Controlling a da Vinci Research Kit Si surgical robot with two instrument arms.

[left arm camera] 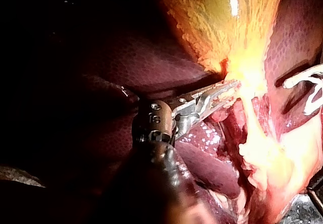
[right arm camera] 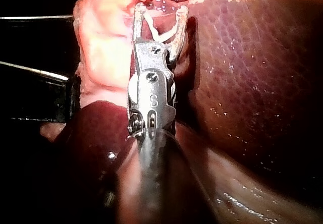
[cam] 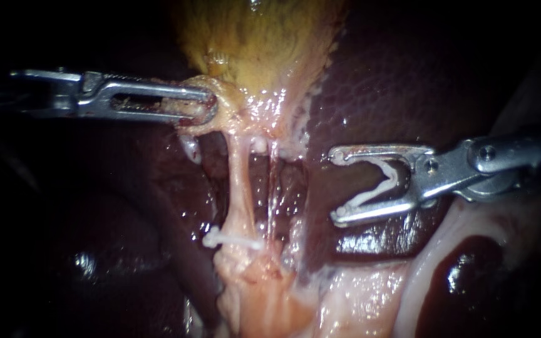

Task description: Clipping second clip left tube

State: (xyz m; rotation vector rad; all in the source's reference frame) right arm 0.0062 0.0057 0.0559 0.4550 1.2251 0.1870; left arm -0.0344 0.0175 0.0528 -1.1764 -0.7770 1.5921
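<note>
My left instrument [cam: 205,107] comes in from the left, its jaws shut on pale tissue at the gallbladder's [cam: 258,37] neck, pulling it sideways; the left wrist view shows this grip [left arm camera: 226,90] too. Two tubes hang below: the thicker left tube [cam: 239,181] and a thin right tube [cam: 272,188]. One white clip [cam: 230,240] sits across the left tube low down. My right instrument [cam: 339,184] stands over the liver, right of both tubes and apart from them. Its jaws stand wide with an open white clip [cam: 383,181] seated between them, also seen in the right wrist view [right arm camera: 164,28].
Dark red liver [cam: 396,81] lies behind and to the right of the tubes. Pale fatty tissue [cam: 264,300] spreads below the clipped spot. A white fold of tissue [cam: 446,238] runs under my right instrument. In the left wrist view the loaded clip [left arm camera: 309,90] shows beyond the tubes.
</note>
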